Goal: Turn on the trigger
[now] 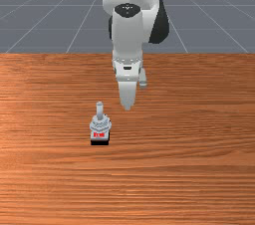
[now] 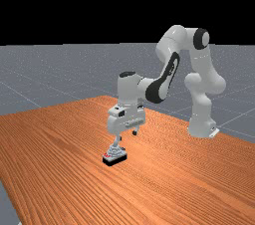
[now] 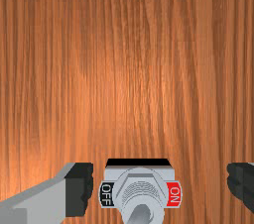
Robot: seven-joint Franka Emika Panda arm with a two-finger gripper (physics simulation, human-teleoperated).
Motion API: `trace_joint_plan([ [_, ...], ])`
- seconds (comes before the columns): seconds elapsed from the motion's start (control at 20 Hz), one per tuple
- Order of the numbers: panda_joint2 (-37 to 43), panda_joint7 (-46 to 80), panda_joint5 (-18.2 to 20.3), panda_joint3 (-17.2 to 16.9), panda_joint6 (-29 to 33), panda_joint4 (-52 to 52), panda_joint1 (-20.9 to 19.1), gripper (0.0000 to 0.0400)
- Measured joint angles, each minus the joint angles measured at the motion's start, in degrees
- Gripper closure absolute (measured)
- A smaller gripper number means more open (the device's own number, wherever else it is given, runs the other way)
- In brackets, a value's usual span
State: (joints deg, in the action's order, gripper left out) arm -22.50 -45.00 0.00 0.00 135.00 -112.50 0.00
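In the far view, my gripper [image 2: 127, 136] hangs with its fingers apart, just above and behind the small grey toggle switch [image 2: 115, 155]. The front view has the gripper [image 1: 135, 96] to the right of the switch [image 1: 99, 124] and farther back, the grey lever [image 1: 99, 110] rising from the switch's body. A red label [image 1: 99, 135] faces that camera. In the wrist view the gripper [image 3: 159, 186] is wide open; the switch's body [image 3: 141, 176] appears between the dark fingertips, touching neither. Its red ON label [image 3: 173, 194] and black OFF label [image 3: 106, 194] flank the lever's collar.
The orange-brown wooden table [image 1: 189, 169] spreads around the switch. Its far edge runs behind the arm in the front view. The white arm [image 2: 149, 89] reaches in over the table from the far view's right.
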Motion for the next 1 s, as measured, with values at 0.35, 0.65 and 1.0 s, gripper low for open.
trace_joint_plan([
  [0.35,7.8,-0.7,1.5,0.1,-32.9,24.5,-0.4,0.0388],
  [0.65,7.8,-1.0,0.3,0.1,-32.7,24.3,-0.1,0.0399],
  [1.0,7.8,-0.6,0.3,0.2,-32.7,24.3,0.1,0.04],
])
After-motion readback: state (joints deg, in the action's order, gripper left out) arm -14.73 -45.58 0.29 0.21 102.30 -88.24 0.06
